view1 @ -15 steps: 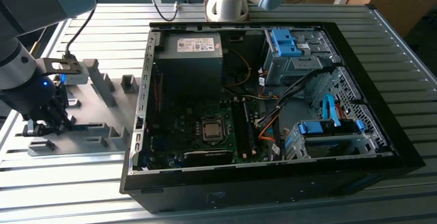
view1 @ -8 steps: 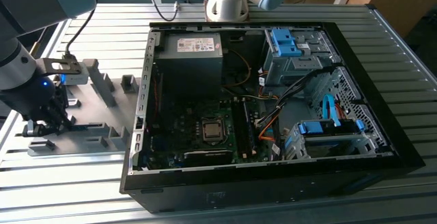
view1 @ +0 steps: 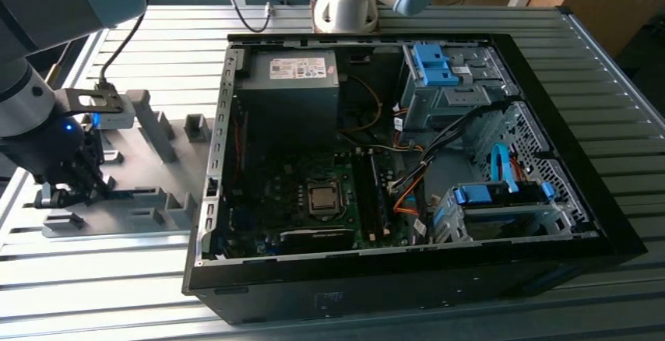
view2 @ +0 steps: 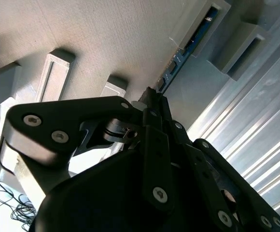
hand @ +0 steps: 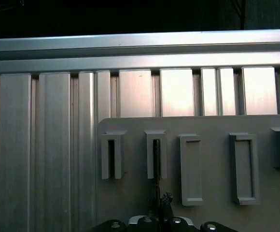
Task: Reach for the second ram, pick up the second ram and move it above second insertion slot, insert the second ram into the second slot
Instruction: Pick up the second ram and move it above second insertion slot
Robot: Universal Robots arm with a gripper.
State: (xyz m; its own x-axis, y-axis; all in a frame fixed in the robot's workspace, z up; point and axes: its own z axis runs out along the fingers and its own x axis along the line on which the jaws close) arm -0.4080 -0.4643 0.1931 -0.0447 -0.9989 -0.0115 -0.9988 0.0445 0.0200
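The ram (view2: pixel 188 47) stands on edge in the grey holder (view1: pixel 156 166), seated in a raised slot. In the second wrist view its blue-green face runs from that slot to the hand (view2: pixel 150 94). In the first wrist view it shows edge-on as a thin dark line (hand: pixel 156 166) from one slot block to the hand (hand: pixel 161 200). The hand is drawn narrow, its tips closed on the ram's near end. The ram is not yet lifted clear of its slot.

In the exterior view the hand (view1: pixel 73 189) sits low over the holder at the frame's left edge, about mid-height. The holder lies flat on the ribbed metal counter (view1: pixel 104 294). The open case (view1: pixel 416 298) fills the middle and right of that frame, well apart from the hand.

The step in hand looks like the pick-up. To do it well, the grip should bear squarely on the ram's two flat faces, since a skewed hold could let so thin a stick twist. The pull should run straight along the slot walls, as any sideways drift would likely bind or bend the ram. A hold near one end may let the far end sag, so a slow, level lift seems wise.
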